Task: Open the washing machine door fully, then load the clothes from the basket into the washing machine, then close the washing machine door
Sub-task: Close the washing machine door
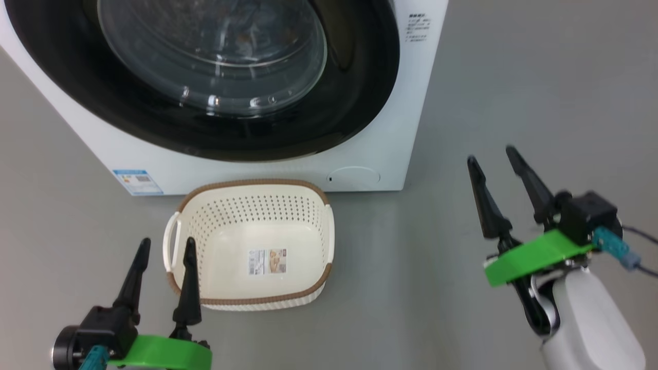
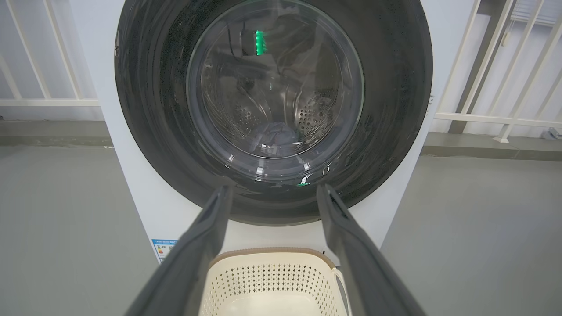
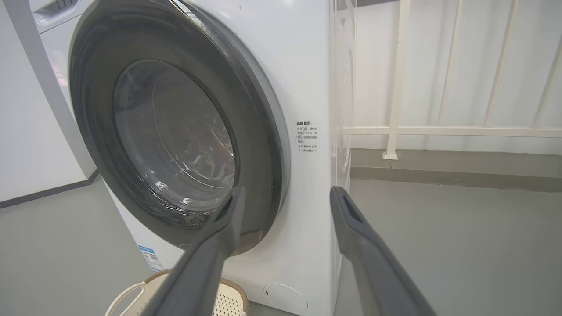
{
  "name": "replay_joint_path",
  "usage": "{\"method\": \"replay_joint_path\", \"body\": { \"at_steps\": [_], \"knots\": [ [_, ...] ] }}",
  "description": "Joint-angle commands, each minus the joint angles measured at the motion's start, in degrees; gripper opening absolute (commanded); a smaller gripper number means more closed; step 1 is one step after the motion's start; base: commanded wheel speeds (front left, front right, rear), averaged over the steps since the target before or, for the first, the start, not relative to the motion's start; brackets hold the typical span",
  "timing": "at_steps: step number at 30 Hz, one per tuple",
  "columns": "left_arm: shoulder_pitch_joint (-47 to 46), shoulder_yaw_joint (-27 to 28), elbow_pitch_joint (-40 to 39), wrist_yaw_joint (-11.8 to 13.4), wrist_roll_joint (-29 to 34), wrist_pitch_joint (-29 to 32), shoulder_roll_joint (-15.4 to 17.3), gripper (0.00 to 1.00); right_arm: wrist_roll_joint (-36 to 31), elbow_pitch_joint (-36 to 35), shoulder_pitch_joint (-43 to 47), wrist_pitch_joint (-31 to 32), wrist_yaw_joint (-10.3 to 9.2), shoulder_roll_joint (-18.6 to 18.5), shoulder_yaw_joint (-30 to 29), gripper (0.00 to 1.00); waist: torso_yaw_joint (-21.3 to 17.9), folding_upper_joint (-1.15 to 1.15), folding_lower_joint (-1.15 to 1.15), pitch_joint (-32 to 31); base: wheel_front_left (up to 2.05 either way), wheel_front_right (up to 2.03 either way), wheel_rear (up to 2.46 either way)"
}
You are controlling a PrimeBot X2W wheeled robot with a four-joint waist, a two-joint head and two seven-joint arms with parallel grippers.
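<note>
The washing machine (image 1: 390,154) stands with its door (image 1: 360,92) flush against the front, black ring and glass bowl facing me. Through the glass a bluish bundle of clothes (image 2: 274,136) lies in the steel drum. On the floor before the machine sits the cream basket (image 1: 252,183), with just the label sticker on its bottom. My left gripper (image 1: 168,244) is open in the air well above the basket, nothing between its fingers. My right gripper (image 1: 491,155) is open in free air to the right of the machine. The right wrist view shows its gripper (image 3: 287,192) pointing at the door's (image 3: 175,140) right edge.
Grey floor (image 1: 462,77) spreads all around. A white railing (image 3: 395,87) and wall run behind and to the right of the machine. A blue energy sticker (image 1: 138,182) and a round flap (image 1: 354,176) mark the machine's lower front.
</note>
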Motion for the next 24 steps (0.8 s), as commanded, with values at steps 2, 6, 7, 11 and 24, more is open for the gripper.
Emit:
{"method": "replay_joint_path", "body": {
  "at_steps": [2,6,7,11,24],
  "knots": [
    [0.66,1.98,-1.15,0.20,-0.38,0.12,1.56,1.00,-1.40,-2.80,4.33,-0.27,-0.32,1.26,-0.60,1.00,-1.69,0.00,0.00,-2.93,0.00,0.00,0.00],
    [2.09,1.87,-1.30,0.43,-0.62,0.50,1.78,1.00,-2.48,-4.74,10.02,0.10,-0.32,2.08,-3.24,1.00,-2.07,0.00,0.00,-4.80,0.00,0.00,0.00],
    [2.49,1.87,-1.36,0.52,-0.68,0.58,1.83,1.00,-2.79,-5.37,11.28,0.38,-0.32,2.28,-3.67,1.00,-2.19,0.00,0.00,-5.29,0.00,0.00,0.00],
    [3.98,1.78,-1.76,0.85,-0.83,0.97,2.06,1.00,-3.37,-8.54,15.83,1.96,-0.32,3.28,-4.97,1.00,-2.68,0.00,0.00,-6.76,0.00,0.00,0.00],
    [5.42,1.48,-3.03,1.78,-0.78,1.52,2.71,1.00,-4.17,-18.68,24.87,5.95,-0.32,4.59,-7.31,1.00,-2.86,0.00,0.00,-8.02,0.00,0.00,0.00]
  ]
}}
